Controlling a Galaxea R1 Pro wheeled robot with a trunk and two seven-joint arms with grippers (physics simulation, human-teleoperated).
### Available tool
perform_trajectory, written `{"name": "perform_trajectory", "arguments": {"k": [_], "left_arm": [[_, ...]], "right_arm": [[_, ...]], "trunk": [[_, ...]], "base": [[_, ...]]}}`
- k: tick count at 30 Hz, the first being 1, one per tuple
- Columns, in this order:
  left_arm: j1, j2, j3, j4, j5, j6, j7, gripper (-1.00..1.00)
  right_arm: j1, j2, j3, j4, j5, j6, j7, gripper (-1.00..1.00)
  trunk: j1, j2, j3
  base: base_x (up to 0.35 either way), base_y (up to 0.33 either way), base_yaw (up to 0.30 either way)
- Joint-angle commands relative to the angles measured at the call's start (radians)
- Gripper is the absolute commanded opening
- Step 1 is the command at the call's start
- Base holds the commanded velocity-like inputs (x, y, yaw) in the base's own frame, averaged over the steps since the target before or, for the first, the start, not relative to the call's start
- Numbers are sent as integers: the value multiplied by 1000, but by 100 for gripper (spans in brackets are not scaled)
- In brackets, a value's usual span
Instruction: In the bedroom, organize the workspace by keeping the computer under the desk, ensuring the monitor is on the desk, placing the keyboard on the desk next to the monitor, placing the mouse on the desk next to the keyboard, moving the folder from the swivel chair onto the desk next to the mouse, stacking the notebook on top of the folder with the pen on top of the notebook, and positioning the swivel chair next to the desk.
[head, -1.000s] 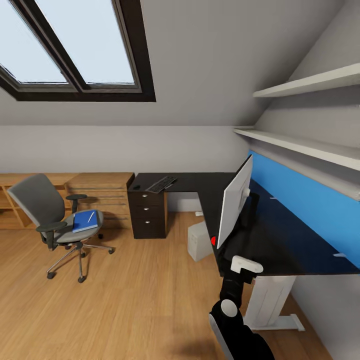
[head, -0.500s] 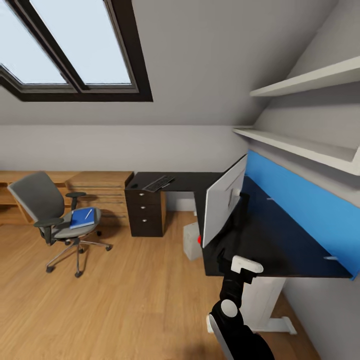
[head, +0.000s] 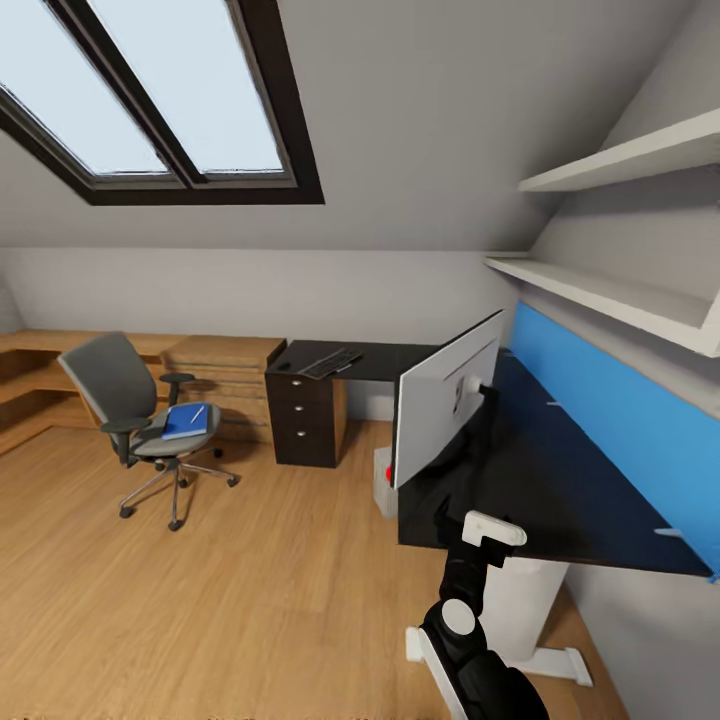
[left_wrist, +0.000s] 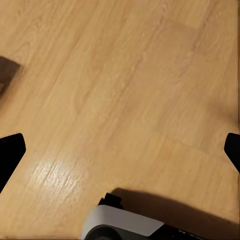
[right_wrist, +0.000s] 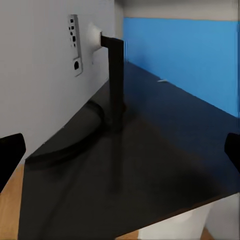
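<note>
The monitor (head: 445, 408) stands on the black desk (head: 560, 480) near its front edge, white back toward me, its stand (right_wrist: 116, 85) close in the right wrist view. My right gripper (right_wrist: 120, 150) is open over the desk top just short of that stand, holding nothing. My left gripper (left_wrist: 120, 150) is open above the wood floor. The keyboard (head: 331, 362) and a small dark mouse (head: 285, 366) lie on the desk's far wing. The blue folder (head: 186, 421) with the pen (head: 197, 413) on it rests on the swivel chair (head: 135, 405). The computer (head: 383, 482) peeks out under the desk. I cannot make out the notebook.
A three-drawer unit (head: 303, 418) carries the desk's far end, with a light-wood dresser (head: 225, 380) beside it. Two white shelves (head: 610, 290) and a blue wall panel (head: 620, 400) run above the desk. Open wood floor (head: 230, 580) lies between me and the chair.
The whole picture has shifted: the camera has backed away and turned, so the chair looks smaller and more of the monitor's white back shows. Nothing on desk or chair has moved.
</note>
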Motion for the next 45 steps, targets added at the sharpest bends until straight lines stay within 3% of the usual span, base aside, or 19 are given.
{"name": "perform_trajectory", "arguments": {"k": [1,9,13,14,19,20,24,27,30,32,35,40,43,45], "left_arm": [[0,0,-1,-3,8,4,7,100],[0,1,0,-3,8,4,7,100],[0,1,0,-4,8,4,6,100],[0,1,0,-4,8,4,6,100],[0,0,0,-4,8,4,5,100],[0,0,0,-4,8,4,5,100],[0,-1,0,-4,8,4,6,100],[0,-1,0,-4,8,4,6,100],[0,-1,0,-4,8,4,6,100],[0,-1,0,-4,8,4,6,100],[0,-1,0,-4,8,4,6,100],[0,-1,0,-4,8,4,5,100],[0,-1,0,-4,8,4,5,100],[0,-1,0,-4,8,3,5,100]], "right_arm": [[-1,0,1,0,0,-13,-4,100],[-1,-6,-1,53,3,-87,0,100],[-1,-51,-6,84,1,-116,33,100],[-1,-71,-8,86,-1,-118,68,100],[-3,-117,-38,90,-20,-118,195,100],[-6,-129,-67,92,-31,-117,254,100],[-31,-141,-146,96,-50,-112,377,100],[-83,-148,-248,117,-59,-72,523,100],[-141,-154,-297,170,-60,-25,613,100],[-177,-164,-312,210,-61,-11,644,100],[-274,-203,-332,349,-66,4,696,100],[-391,-224,-340,537,-68,-7,744,100],[-458,-230,-341,663,-66,-52,770,100],[-497,-232,-342,756,-64,-124,788,100]], "trunk": [[0,-1,-1],[0,-1,-1],[0,-1,-1],[0,-1,-1],[0,-1,-1],[0,-1,-1],[0,-1,-1],[0,-1,-1],[0,-1,-1],[0,-1,-1],[0,-1,-1],[0,-1,-1],[0,-1,-1],[0,-1,-1]], "base": [[-99,-303,13],[-41,-140,1],[-1,-6,0],[0,-2,0],[0,-1,0],[0,0,0],[0,0,0],[0,0,0],[0,0,0],[0,0,0],[0,0,0],[0,0,0],[0,0,0],[0,0,0]]}}
